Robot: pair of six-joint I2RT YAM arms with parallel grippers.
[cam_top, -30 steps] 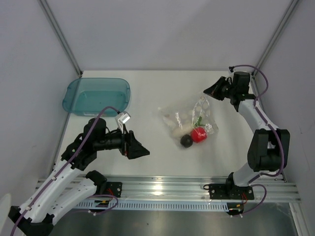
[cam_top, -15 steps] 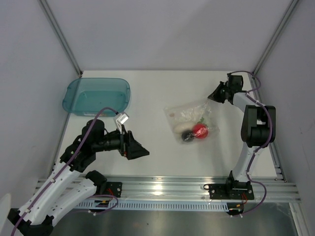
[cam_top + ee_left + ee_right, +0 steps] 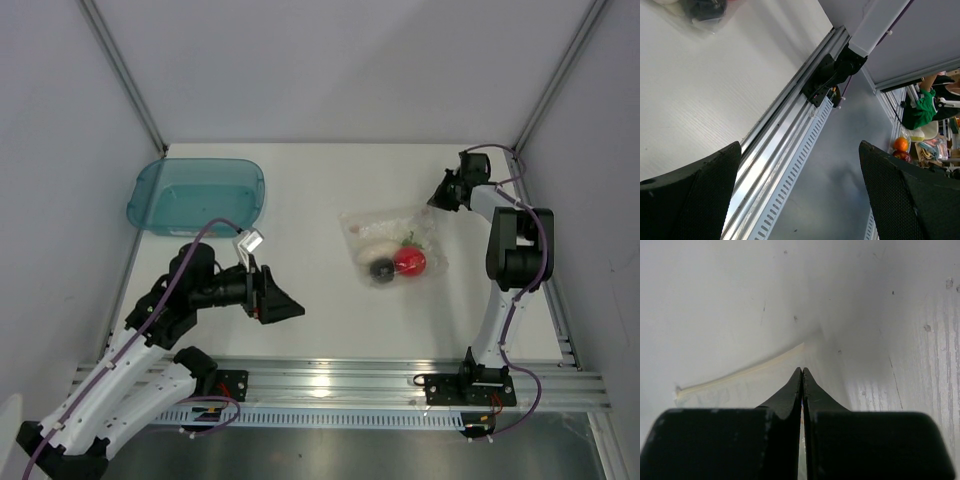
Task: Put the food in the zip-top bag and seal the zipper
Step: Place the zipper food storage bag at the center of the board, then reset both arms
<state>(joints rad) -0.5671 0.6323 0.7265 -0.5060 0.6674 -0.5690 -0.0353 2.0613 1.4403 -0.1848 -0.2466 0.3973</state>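
Note:
The clear zip-top bag lies flat on the white table, right of centre. The red tomato, the dark round piece and the white radish sit together inside the bag's outline at its near edge. I cannot make out the zipper strip. My right gripper is shut, just past the bag's far right corner, pointing down and to the left; no bag shows in its wrist view. My left gripper is open and empty, well left of the bag. The bagged dark piece shows at the top left of the left wrist view.
A translucent teal tray stands at the back left. Enclosure walls close off the back and both sides. The aluminium rail runs along the near table edge.
The bag, puffed up and lifted a second ago, has settled flat and shifted slightly right. My right gripper has drawn back to the right, toward the wall. The left arm has barely moved.

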